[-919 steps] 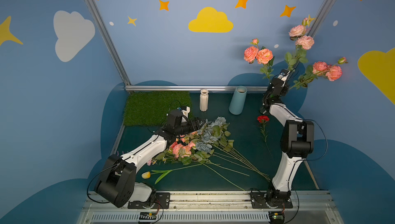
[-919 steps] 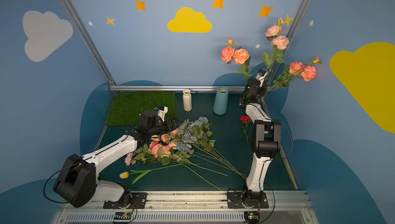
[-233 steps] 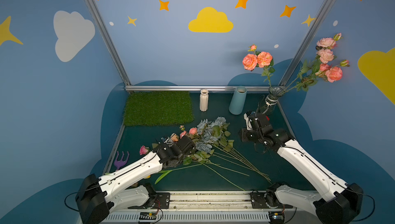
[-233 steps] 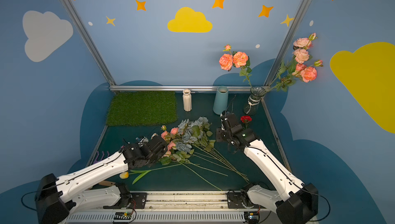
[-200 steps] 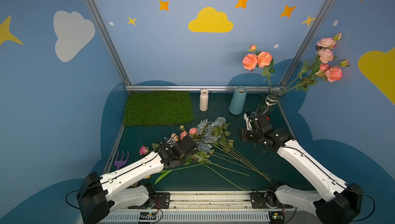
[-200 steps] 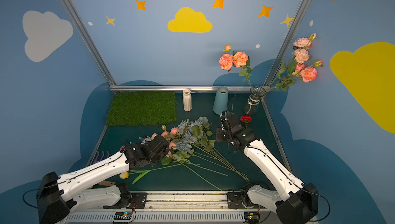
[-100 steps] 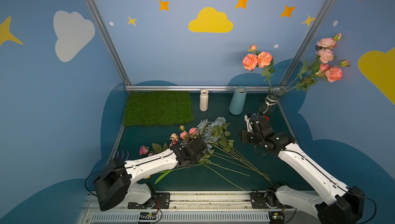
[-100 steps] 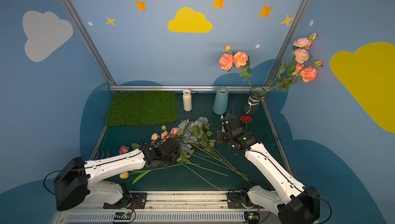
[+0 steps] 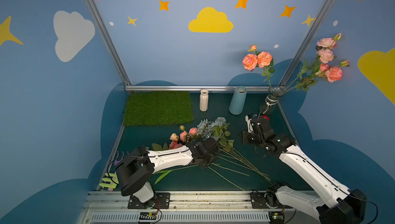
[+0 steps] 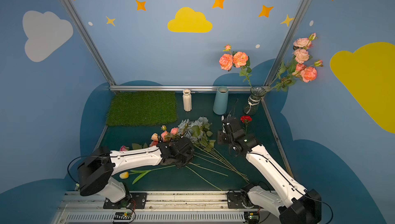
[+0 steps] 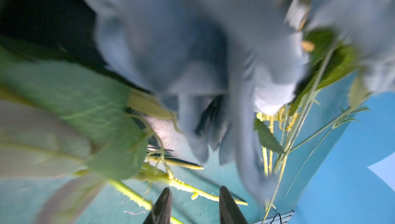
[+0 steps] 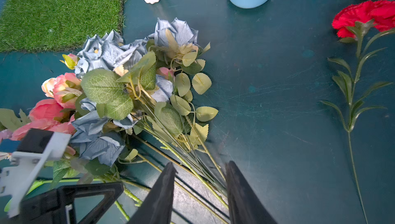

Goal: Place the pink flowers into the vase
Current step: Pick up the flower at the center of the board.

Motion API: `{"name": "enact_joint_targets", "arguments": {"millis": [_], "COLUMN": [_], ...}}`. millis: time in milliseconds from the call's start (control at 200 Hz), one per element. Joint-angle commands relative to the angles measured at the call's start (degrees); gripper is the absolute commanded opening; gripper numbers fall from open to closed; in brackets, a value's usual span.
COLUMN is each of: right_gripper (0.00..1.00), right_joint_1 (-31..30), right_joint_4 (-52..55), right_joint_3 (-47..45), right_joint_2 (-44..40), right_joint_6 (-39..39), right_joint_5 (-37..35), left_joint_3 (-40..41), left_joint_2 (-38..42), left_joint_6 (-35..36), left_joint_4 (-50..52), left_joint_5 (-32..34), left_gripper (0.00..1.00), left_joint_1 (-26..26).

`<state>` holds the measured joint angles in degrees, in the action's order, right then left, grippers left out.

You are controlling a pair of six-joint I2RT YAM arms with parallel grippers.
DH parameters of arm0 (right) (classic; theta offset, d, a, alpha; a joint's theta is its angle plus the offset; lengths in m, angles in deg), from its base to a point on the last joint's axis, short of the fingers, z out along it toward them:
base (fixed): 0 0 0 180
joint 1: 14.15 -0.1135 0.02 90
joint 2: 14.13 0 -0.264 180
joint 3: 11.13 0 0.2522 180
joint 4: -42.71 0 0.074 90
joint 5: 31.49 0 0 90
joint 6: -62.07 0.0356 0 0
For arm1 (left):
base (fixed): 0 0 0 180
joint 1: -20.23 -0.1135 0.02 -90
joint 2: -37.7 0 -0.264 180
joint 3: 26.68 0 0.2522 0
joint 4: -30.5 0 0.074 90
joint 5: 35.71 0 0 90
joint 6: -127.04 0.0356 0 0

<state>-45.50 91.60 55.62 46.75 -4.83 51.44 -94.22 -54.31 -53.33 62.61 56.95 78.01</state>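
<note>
Evidently, the left gripper (image 11: 194,191) is placed half-open and empty at a stem (image 11: 188,187), so that pink flowers (image 9: 183,135) among the grey-blue roses (image 9: 210,124) can be drawn out; the right gripper (image 12: 199,167) is held half-open, empty, nearer the vase (image 9: 272,101), probably for handover.

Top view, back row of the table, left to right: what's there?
In a top view: grass mat → white ribbed vase → light blue vase → dark glass vase, which holds pink flowers.
</note>
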Motion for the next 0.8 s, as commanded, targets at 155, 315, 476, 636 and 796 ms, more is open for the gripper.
{"name": "enact_joint_targets", "arguments": {"millis": [155,315,476,636,796], "right_gripper": [0.41,0.42,0.41,0.41,0.41], "right_joint_1": [-0.22,-0.22,-0.22,-0.20,-0.27], "right_joint_4": [-1.57,-1.57,-1.77,-1.83,-2.06], "right_joint_3": [-1.46,-1.70,-2.10,-2.28,-2.46], "right_joint_2": [-2.26,-2.44,-3.01,-2.96,-3.13], "right_joint_6": [-0.55,-0.42,-0.33,-0.25,-0.24], "right_joint_5": [-1.69,-1.83,-2.06,-1.83,-1.67], "left_joint_3": [0.93,2.10,2.60,3.90,5.22], "left_joint_2": [-0.89,-1.70,-2.76,-3.20,-3.20], "left_joint_6": [-1.31,-3.00,-4.04,-5.60,-6.75], "left_joint_4": [-1.47,-3.00,-3.67,-5.10,-6.40], "left_joint_5": [-1.30,-2.18,-3.00,-3.89,-3.40], "left_gripper": [0.36,0.33,0.33,0.33,0.32], "left_joint_1": [0.05,-0.03,-0.21,-0.30,-0.62]}}
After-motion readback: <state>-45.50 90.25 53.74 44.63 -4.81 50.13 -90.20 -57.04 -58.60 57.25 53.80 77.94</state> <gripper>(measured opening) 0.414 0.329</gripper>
